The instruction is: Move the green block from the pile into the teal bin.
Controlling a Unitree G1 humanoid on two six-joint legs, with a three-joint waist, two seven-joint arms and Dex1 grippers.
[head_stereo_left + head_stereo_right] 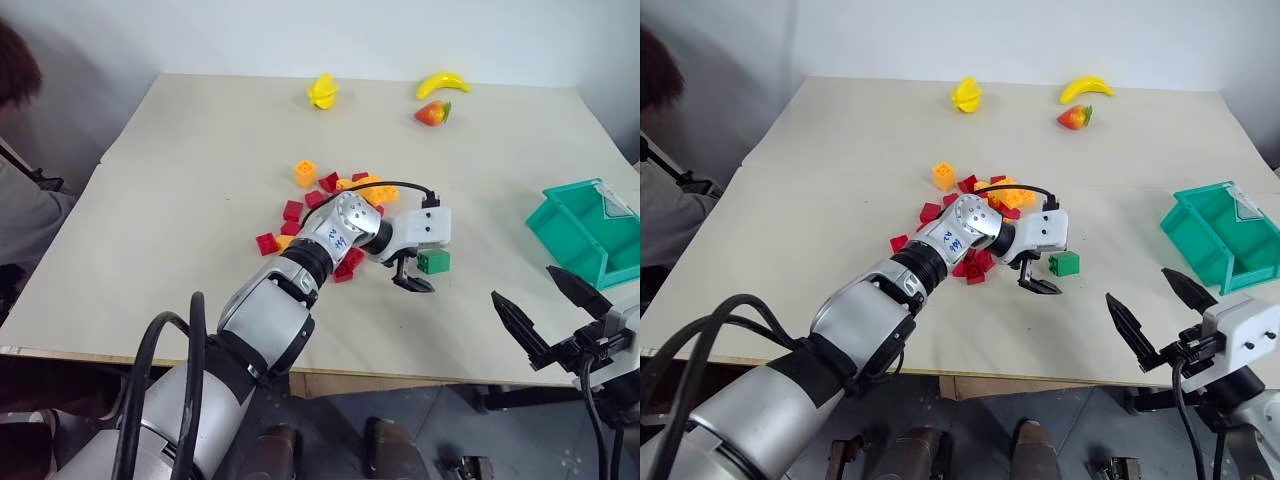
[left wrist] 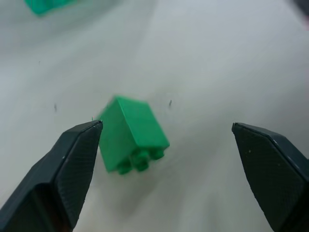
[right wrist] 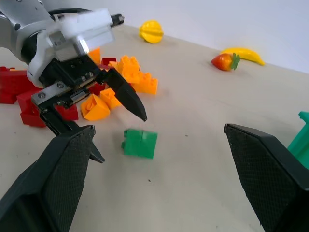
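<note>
The green block [image 1: 433, 262] lies tipped on its side on the table, just to the right of the pile [image 1: 330, 200] of red and orange-yellow bricks. My left gripper [image 1: 410, 275] reaches across over the pile and stands open around the block. In the left wrist view the block [image 2: 133, 135] sits close to one finger, with a wide gap to the other. The teal bin [image 1: 585, 230] stands at the right edge of the table. My right gripper [image 1: 525, 285] hovers open and empty near the front edge, between the block and the bin.
A banana [image 1: 442, 83], a strawberry [image 1: 432, 112] and a yellow toy fruit [image 1: 322, 91] lie at the far side of the table [image 1: 180, 180]. A person [image 1: 15, 180] sits at the left. One orange brick [image 1: 305, 172] lies apart behind the pile.
</note>
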